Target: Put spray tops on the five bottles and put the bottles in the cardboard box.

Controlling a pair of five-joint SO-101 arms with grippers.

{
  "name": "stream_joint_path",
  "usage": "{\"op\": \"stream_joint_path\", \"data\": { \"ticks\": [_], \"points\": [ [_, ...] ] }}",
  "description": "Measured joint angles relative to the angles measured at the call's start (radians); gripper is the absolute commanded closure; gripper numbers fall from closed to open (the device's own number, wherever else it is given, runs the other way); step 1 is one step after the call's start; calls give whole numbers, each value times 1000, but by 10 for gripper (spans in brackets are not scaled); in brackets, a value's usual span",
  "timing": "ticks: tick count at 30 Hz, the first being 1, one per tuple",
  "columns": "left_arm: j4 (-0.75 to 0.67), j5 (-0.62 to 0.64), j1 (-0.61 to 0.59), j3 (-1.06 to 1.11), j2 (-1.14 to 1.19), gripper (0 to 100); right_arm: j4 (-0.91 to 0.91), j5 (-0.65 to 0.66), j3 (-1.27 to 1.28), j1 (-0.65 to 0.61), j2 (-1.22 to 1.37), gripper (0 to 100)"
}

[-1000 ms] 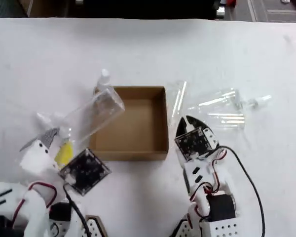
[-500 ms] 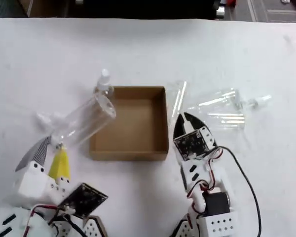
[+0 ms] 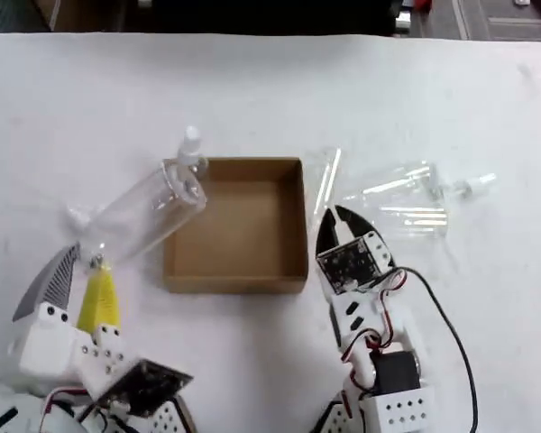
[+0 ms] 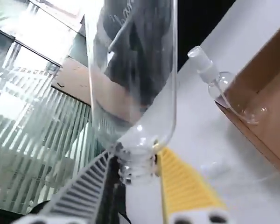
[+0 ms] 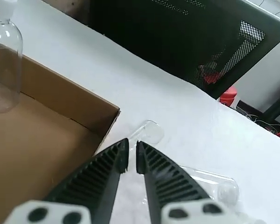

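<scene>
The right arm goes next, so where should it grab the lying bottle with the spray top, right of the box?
Probably the round body just behind the spray top, from above, closing across its width. The bottle lies on its side, top pointing away from the box, and the neck looks thin for a firm hold. The right gripper, now shut, must open first.

My left gripper (image 3: 86,260) pairs a ribbed grey finger (image 3: 47,284) with a yellow finger (image 3: 99,298). My right gripper (image 3: 339,216) has both in ribbed black. Both arms are white plastic, each carrying a dark square board (image 3: 353,262), and the right one has red wires (image 3: 376,339) and a long black cable (image 3: 455,320).
</scene>
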Motion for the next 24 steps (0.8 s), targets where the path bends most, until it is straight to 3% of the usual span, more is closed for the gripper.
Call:
{"op": "stream_joint_path", "data": {
  "ticks": [5,24],
  "points": [
    [25,-91,-2,-68,0,976,0,0,0,0,0,981],
    [288,-157,-3,-290,0,976,2,0,0,0,0,981]
  ]
}}
